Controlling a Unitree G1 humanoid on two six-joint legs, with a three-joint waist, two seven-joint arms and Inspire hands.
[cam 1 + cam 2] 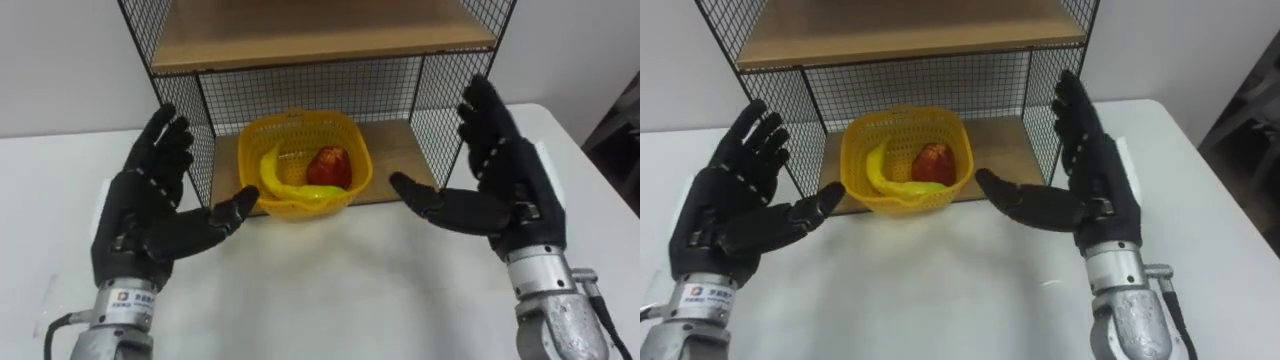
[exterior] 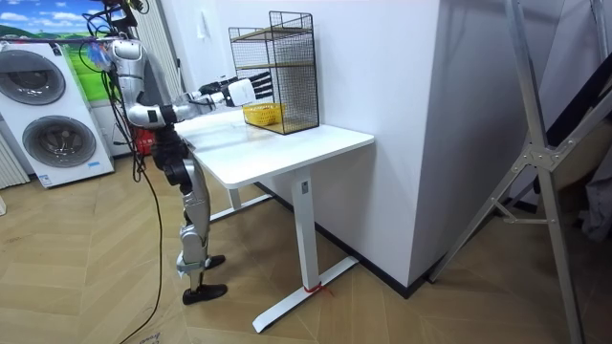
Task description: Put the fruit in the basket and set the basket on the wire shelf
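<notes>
A yellow basket (image 1: 300, 160) (image 1: 902, 160) sits on the wooden bottom board of the black wire shelf (image 1: 190, 100) (image 1: 1040, 90), its front rim at the board's edge. Inside it lie a banana (image 1: 280, 180) and a red apple (image 1: 330, 166). My left hand (image 1: 150, 215) (image 1: 730, 215) hovers open to the basket's left, palm inward, thumb near the rim without touching. Open too, my right hand (image 1: 505, 190) (image 1: 1090, 185) is held to the right, its thumb pointing at the basket. In the room view I stand at the white table, arms stretched toward the shelf (image 2: 277, 72).
The wire shelf has an upper wooden board (image 1: 320, 30) and mesh sides flanking the basket. The white table (image 1: 340, 290) stretches out in front of the shelf. A white wall stands behind; washing machines (image 2: 53, 124) stand at the room view's left.
</notes>
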